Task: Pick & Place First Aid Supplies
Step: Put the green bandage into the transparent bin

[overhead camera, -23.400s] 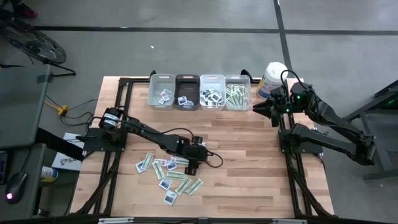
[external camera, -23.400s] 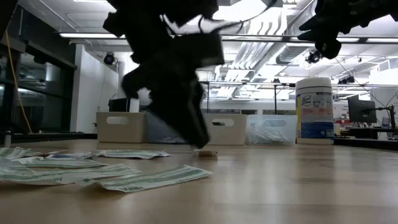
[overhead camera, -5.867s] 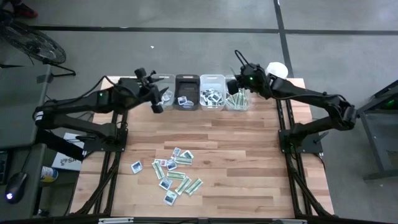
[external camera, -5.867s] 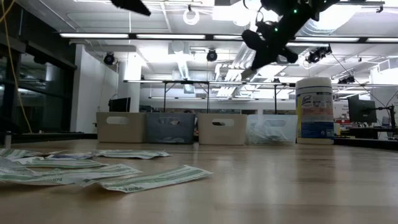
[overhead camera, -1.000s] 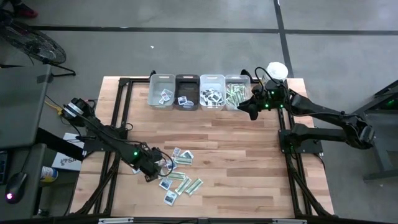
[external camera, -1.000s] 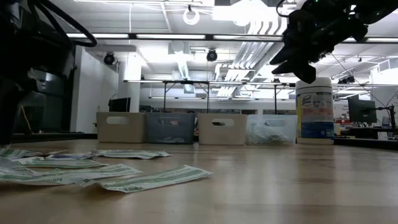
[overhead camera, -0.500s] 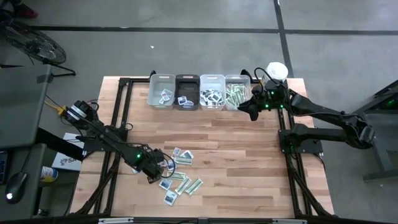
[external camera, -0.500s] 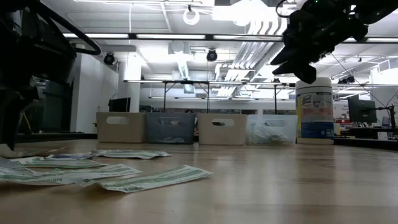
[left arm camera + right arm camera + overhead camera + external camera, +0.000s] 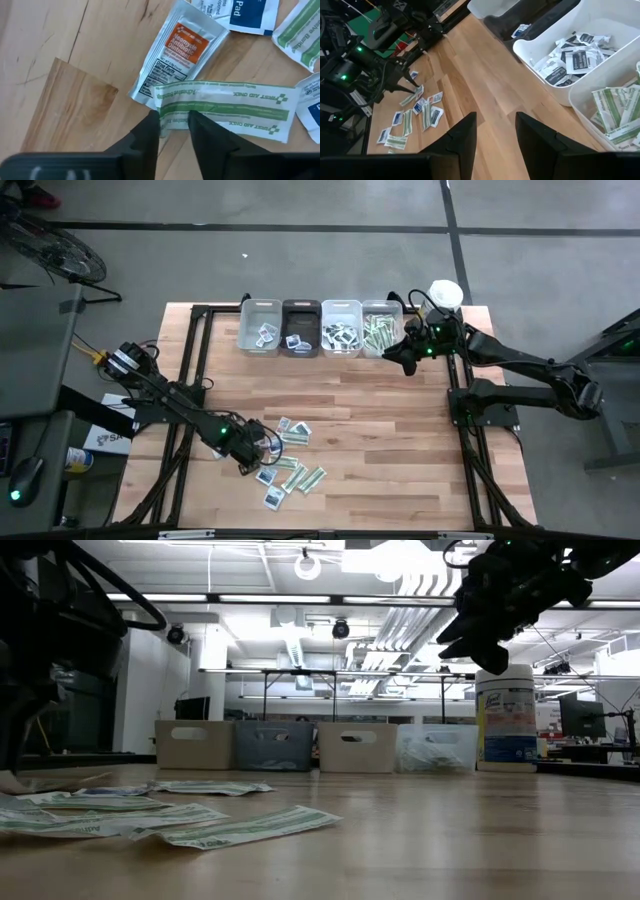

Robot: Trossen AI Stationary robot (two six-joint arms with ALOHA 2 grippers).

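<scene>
Left pincer [image 9: 173,120] low over the table, closing on a green-striped packet's [image 9: 225,106] end.

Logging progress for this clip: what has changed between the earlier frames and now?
The left gripper left the bins and came down to the packet pile's near-left edge, its fingers now closing on one end of a green-and-white strip lying over an orange-labelled packet. The right gripper drew back from over the bins and hangs open, empty, beside the rightmost one. Bins, canister and remaining packets stayed put.
</scene>
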